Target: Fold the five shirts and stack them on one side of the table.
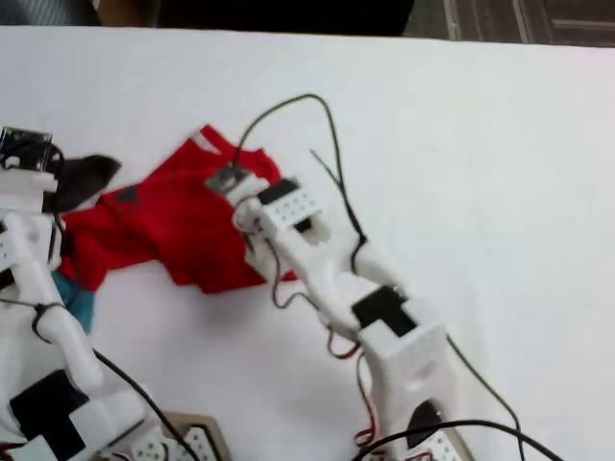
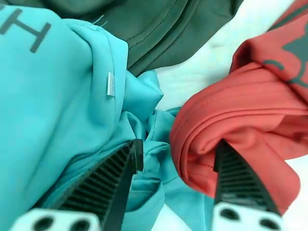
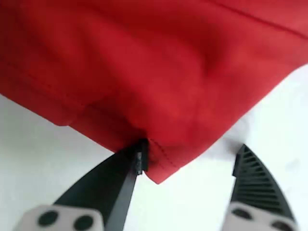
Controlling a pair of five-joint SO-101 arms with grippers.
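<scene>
Right hand [image 3: 191,147] spread at red shirt [image 3: 144,72] hem; 1 fingertip [image 3: 139,161] seemingly touching.

red shirt [image 1: 163,226]: 1 | teal shirt [image 2: 53,106]: 1 | dark shirt [image 2: 159,29]: 1 | total: 3

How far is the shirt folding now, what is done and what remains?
Done: no folded stack is visible. The red shirt lies crumpled on the table, with the teal shirt and dark shirt bunched beside it. In hand: the right gripper is open at the red shirt's hem; the left gripper open over teal and red cloth. Left: all folding and stacking.
</scene>
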